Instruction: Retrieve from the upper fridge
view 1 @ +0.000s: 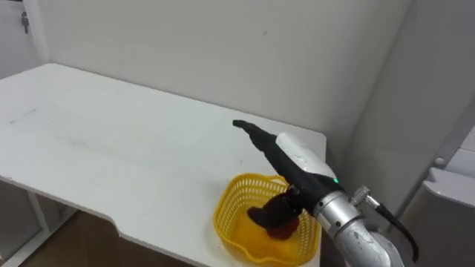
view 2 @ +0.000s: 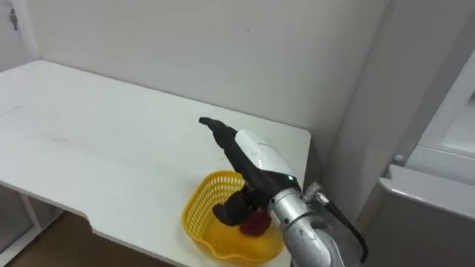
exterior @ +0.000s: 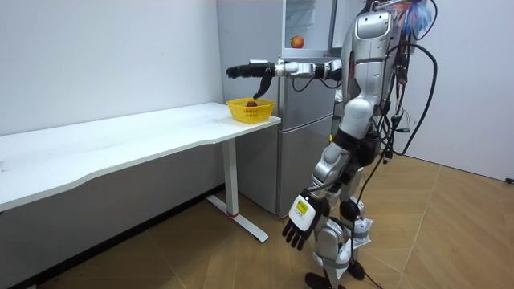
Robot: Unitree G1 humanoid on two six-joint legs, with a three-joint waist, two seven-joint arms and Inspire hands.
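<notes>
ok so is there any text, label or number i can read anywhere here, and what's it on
No text here is legible.
On the tag at the back of the left hand, room view: dark print, too small to read.
On the fridge door: no words legible.
On the yellow basket, the table and the right hand: none.

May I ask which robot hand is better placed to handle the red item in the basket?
Right: the right robot hand is open over the yellow basket with the red item; the left robot hand hangs low at its side.
</notes>
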